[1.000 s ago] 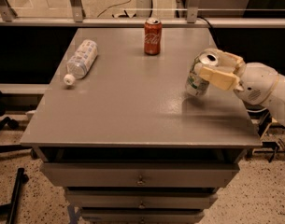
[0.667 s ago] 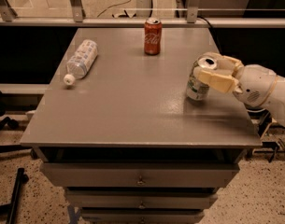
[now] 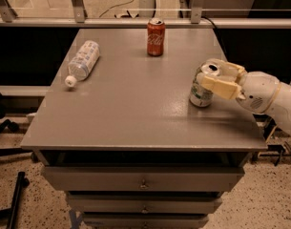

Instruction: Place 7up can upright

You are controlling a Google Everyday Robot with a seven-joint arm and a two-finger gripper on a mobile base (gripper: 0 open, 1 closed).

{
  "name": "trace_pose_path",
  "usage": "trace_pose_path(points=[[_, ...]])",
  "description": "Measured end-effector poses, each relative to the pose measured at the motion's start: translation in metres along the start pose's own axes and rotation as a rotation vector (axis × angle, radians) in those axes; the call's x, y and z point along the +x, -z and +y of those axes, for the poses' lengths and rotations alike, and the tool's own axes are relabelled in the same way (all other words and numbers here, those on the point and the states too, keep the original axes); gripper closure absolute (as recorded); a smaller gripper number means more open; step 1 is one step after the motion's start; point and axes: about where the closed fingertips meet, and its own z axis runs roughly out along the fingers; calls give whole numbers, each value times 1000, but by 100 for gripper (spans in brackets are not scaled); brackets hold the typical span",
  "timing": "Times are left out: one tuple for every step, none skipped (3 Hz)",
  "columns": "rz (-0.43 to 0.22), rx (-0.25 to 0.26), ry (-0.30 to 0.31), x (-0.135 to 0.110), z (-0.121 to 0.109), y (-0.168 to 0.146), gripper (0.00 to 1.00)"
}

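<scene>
So my pincer comes in from the side, low over the worktop near its edge, and it's clamped on the 7up can. One finger crosses the front of the can just under the rim and the other wraps round the back of it, so the can sits right between them with only its top end gripped. The can stands pretty much upright in there, silver top and pull tab facing up, maybe leaning a touch. Its base looks like it's down on the worktop, directly below my fingers. My white arm trails away behind the pincer and off past the worktop's edge. Everything else is well apart from the pincer. A red cola can stands upright out ahead of the pincer and off toward the back edge of the worktop. A clear water bottle lies on its side way out past my fingertips, clear across on the opposite side, its white cap pointing toward the front edge. Below the worktop, under and ahead of my pincer, there's a stack of drawers.
</scene>
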Motion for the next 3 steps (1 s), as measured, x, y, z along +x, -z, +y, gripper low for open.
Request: trace_pose_path(points=[[-13,12,-7,3,-1,3,82],[-15,8,-6,3,0,1,59],[-15,3,-5,2,1,-1,36]])
